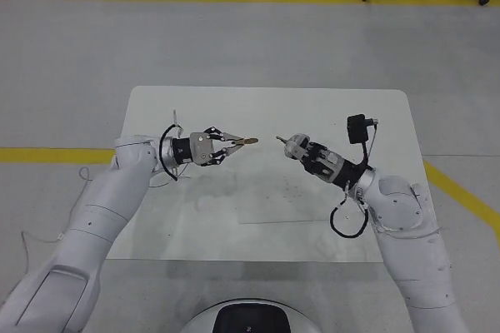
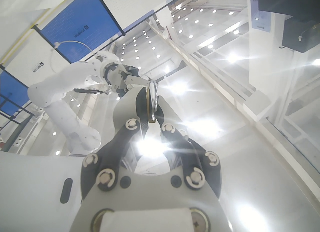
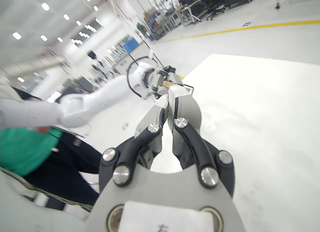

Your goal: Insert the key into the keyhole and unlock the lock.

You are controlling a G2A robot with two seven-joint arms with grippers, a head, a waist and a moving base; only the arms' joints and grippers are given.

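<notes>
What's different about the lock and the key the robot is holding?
The lock sits in the left end effector; the key is in the right end effector. The lock is chunky and brass-coloured with a silvery loop; the key is a thin little sliver. The lock keeps its end effector partly spread; the key lets its one close almost fully. Both are held above the table, facing each other with a gap between.

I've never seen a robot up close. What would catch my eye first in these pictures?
Above the middle of the white table, two pincers point tip to tip at each other. The left pincer clamps a small brass lock, and the right pincer pinches a thin key aimed at it. A small gap lies between key and lock, so the key is not yet in.
</notes>
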